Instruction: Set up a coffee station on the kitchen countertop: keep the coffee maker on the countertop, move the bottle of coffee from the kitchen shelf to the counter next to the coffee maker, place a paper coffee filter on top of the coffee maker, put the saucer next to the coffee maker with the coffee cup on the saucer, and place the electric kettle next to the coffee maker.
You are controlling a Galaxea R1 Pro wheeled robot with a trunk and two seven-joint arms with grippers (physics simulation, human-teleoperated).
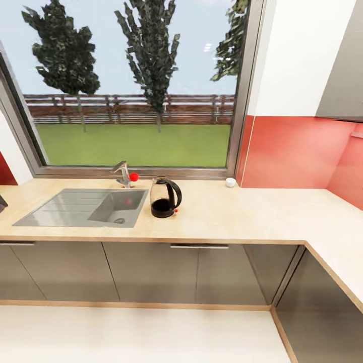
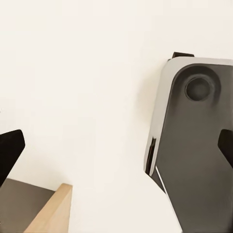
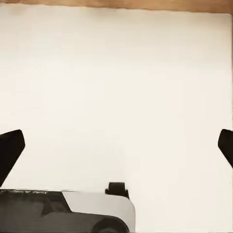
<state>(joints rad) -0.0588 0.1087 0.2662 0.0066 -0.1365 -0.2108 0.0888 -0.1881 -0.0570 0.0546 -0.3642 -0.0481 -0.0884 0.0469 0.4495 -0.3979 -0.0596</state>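
Note:
The kitchen countertop (image 1: 262, 212) runs across the head view and turns toward me at the right. On it, just right of the sink, stands the electric kettle (image 1: 164, 197), black-based with a looping black handle and a small red switch. The coffee cup (image 1: 230, 182), tiny and white, sits at the back of the counter by the window frame's corner. In the left wrist view my left gripper (image 2: 119, 148) is open, its dark fingertips (image 2: 10, 148) wide apart over pale floor. My right gripper (image 3: 116, 145) is open too, with nothing between its fingers.
A grey sink (image 1: 80, 206) with a red-knobbed faucet (image 1: 124, 174) is set in the counter's left half. Grey cabinet fronts (image 1: 151, 269) stand below, above pale floor. A red backsplash (image 1: 292, 151) lines the right wall. A dark sliver (image 1: 2, 202) cuts the left edge.

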